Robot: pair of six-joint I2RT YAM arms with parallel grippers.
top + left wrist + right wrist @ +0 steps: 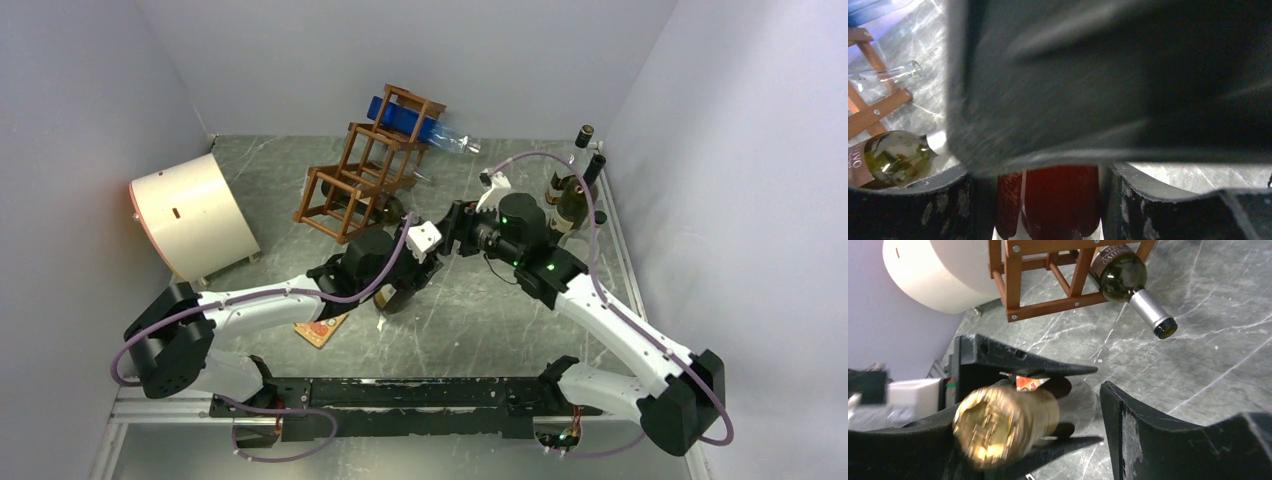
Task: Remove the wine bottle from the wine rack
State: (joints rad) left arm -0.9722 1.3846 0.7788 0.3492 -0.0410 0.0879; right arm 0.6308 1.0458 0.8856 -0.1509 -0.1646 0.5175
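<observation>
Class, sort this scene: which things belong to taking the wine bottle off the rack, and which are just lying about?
Job: wine rack; gold-capped bottle, gripped by left hand; right hand, open around its cap; green bottle in the rack's bottom cell.
Lying about: cream drum; upright bottles by the right wall; flat brown card.

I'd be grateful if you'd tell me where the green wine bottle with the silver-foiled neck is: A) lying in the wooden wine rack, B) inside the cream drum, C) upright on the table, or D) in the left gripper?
A: the right wrist view shows the green wine bottle lying on its side in the wine rack, neck poking out; the left gripper grips a different, gold-capped bottle.
</observation>
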